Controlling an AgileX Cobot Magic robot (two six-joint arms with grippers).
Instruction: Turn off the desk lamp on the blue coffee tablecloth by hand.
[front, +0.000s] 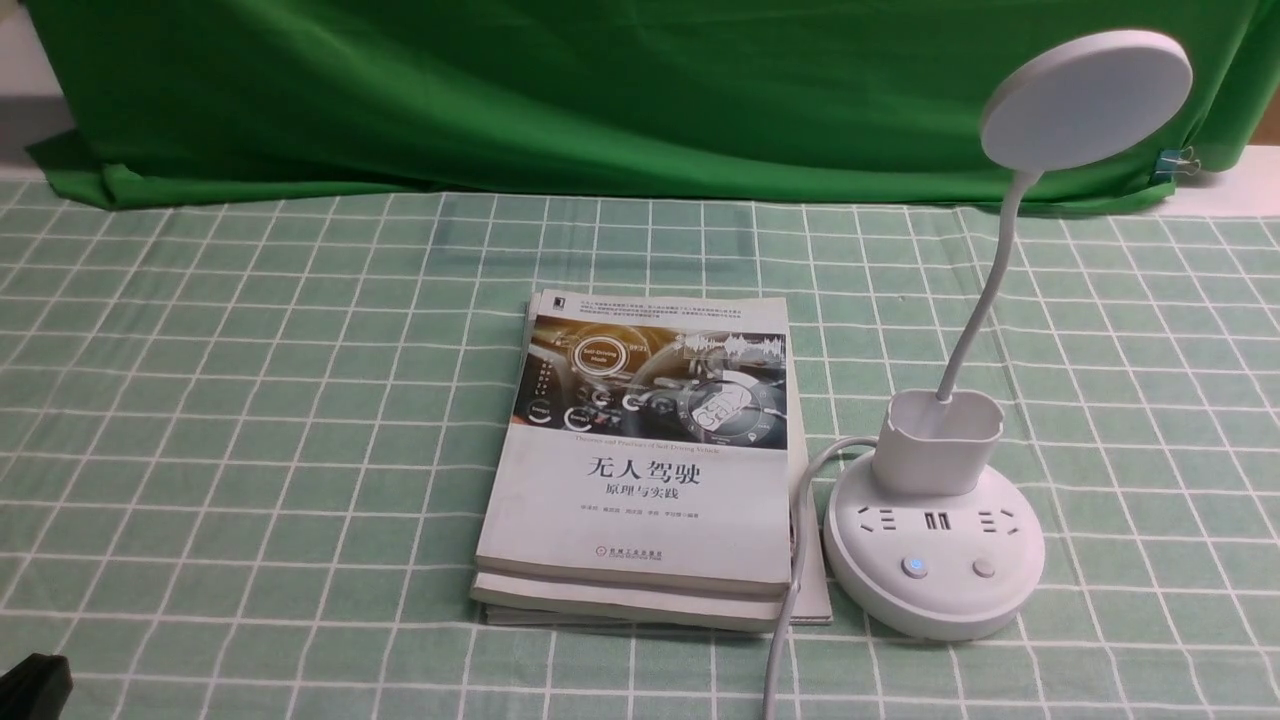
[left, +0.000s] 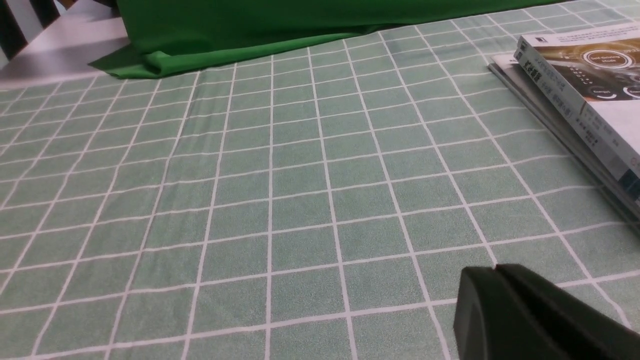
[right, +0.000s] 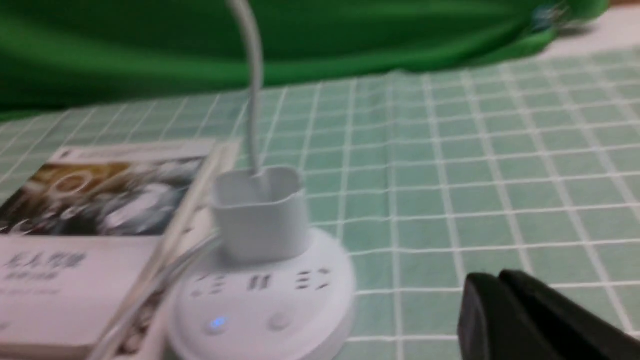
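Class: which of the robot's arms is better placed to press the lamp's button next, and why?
Right. The desk lamp stands on the robot's right, and the right wrist view shows its base close beside the right gripper. The left gripper faces only tablecloth and the books.

Not much of the robot is shown, tbh. The left gripper (left: 495, 272) is seen as two matte black fingers, chunky and rounded at the tips, split only by a thin seam. The right gripper (right: 500, 277) is built the same way: plain black, blocky, soft-edged, with the same hairline seam, though it's pretty blurred. In the front view only a small black chunk (front: 30, 685) is caught on the robot's left side.
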